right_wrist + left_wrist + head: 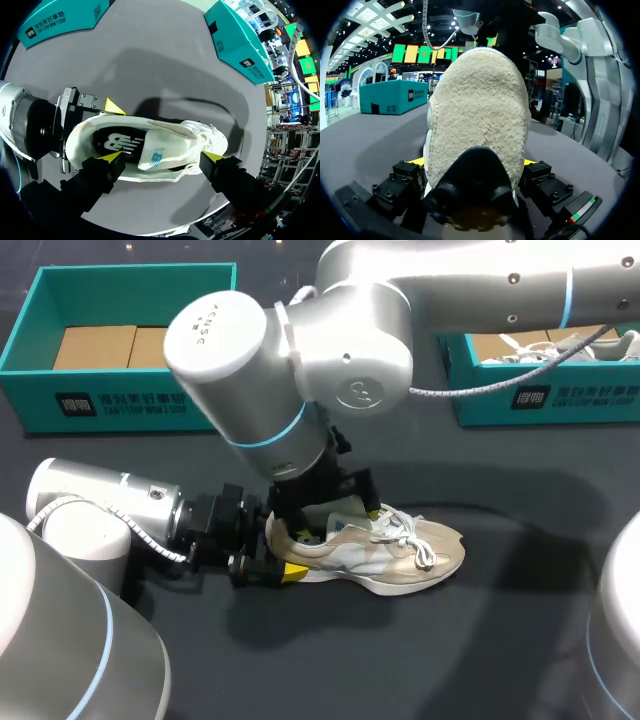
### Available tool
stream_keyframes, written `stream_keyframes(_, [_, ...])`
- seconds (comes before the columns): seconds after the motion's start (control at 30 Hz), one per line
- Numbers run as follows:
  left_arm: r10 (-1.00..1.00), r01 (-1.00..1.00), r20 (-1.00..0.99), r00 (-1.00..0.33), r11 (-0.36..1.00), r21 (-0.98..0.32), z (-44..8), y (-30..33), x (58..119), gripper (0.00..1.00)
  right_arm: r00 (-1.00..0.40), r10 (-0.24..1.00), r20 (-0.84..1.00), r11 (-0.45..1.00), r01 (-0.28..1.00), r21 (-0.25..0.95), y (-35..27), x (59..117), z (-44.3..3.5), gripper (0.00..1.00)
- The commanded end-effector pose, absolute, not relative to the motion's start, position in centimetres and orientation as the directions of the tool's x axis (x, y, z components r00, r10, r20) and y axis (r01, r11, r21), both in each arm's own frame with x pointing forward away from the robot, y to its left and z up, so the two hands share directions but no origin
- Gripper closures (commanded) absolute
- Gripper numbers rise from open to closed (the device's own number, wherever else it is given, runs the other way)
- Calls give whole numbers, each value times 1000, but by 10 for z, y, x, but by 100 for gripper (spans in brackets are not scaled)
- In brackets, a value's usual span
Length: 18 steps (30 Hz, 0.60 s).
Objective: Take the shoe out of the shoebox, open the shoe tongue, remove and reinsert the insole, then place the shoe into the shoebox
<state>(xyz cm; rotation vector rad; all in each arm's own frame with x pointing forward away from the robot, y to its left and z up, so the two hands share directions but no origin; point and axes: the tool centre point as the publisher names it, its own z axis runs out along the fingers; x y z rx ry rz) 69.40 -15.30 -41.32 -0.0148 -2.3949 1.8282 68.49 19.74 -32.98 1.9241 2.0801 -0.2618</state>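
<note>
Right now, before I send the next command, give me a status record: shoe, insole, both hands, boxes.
shoe: upright on its sole on the table, outside both boxes
insole: dark, lying inside the shoe
left hand: shut on the shoe's heel
right hand: open, spread over the shoe's opening
left shoebox: open, cardboard inside
right shoebox: open, another shoe inside
</note>
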Motion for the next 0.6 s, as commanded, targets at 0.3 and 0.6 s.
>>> stream_keyframes(0.3, [84,-71,96,-992,267,-961,-419,-154,691,100,428,792,-435,-329,900,286,196,682,-344,23])
stream_keyframes(0.6, [84,-71,96,-992,267,-961,-419,-154,691,100,463,778,-424,-355,882,310,190,687,-352,30])
